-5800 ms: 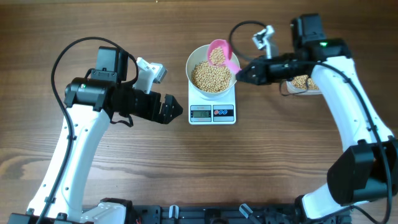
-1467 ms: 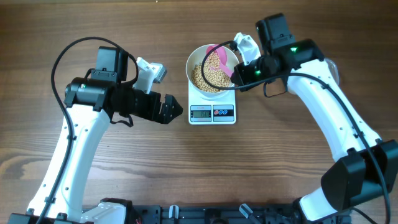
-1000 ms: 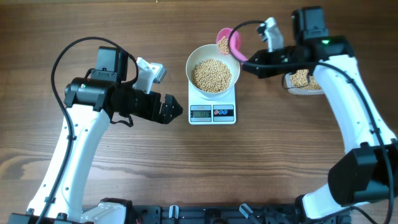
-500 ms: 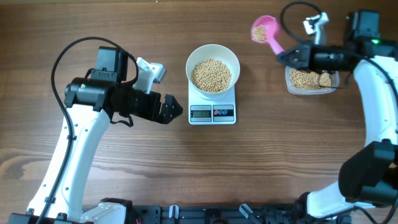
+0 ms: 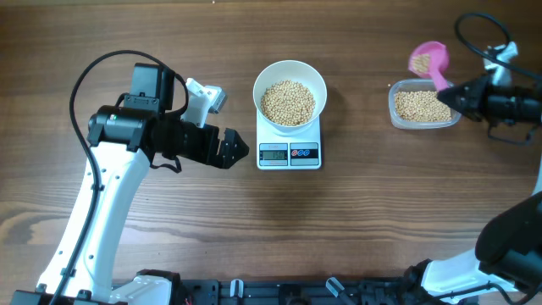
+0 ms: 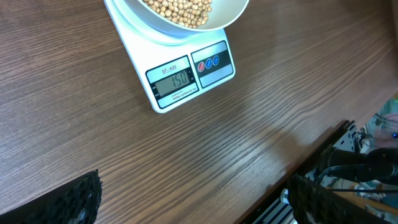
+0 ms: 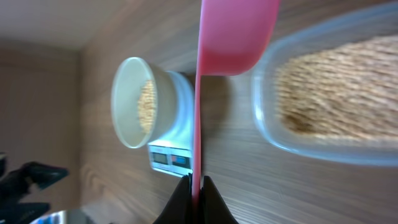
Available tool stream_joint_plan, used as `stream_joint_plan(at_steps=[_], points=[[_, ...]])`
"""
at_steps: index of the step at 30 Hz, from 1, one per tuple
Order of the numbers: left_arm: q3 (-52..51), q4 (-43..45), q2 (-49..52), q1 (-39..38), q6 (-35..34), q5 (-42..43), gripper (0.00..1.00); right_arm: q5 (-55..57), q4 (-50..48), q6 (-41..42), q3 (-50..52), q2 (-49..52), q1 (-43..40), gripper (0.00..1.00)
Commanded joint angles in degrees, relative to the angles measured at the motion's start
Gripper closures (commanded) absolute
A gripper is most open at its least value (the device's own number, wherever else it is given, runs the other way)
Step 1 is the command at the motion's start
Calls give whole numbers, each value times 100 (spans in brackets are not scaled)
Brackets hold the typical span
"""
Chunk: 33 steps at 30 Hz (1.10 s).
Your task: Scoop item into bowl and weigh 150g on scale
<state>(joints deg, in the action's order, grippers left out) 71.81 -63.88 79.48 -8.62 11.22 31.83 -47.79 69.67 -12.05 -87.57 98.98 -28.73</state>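
The white bowl (image 5: 290,74) stands on the scale (image 5: 289,154), holding a heap of pale-tan beans (image 5: 287,102). In the left wrist view the scale (image 6: 186,78) has its display lit under the bowl (image 6: 233,14). My left gripper (image 5: 229,150) hovers open just left of the scale, empty (image 6: 196,202). My right gripper (image 5: 457,96) is shut on the handle of a pink scoop (image 5: 428,61), whose cup hangs over the far left corner of the clear tub (image 5: 423,105). From the right wrist, the scoop (image 7: 236,31) shows its underside only; the gripper (image 7: 196,186) pinches the handle.
The clear tub (image 7: 336,106) at the far right holds more beans. The bowl (image 7: 127,102) and scale (image 7: 171,158) lie well to the left of the scoop. The table's front edge (image 6: 323,143) runs close to my left gripper, with cables and rails past it.
My right arm has swung right, carrying the pink scoop from beside the bowl to above the clear tub. The left arm, bowl and scale have not moved.
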Motion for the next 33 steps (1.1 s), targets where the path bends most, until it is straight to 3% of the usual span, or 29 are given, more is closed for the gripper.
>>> stream_joint_plan(at_steps=[1, 9, 26, 33], points=[[-24, 2, -57, -26, -11, 107, 0, 769, 76, -306, -146, -192, -223, 96], [-24, 2, -57, -26, -11, 107, 0, 2369, 297, -461, -144, -192, -59, 96], [-24, 0, -57, -26, -11, 107, 0, 6081, 153, 323, -136, -192, 1891, 96], [-24, 0, -57, -26, -11, 107, 0, 6594, 157, 667, -136, -192, 2385, 96]])
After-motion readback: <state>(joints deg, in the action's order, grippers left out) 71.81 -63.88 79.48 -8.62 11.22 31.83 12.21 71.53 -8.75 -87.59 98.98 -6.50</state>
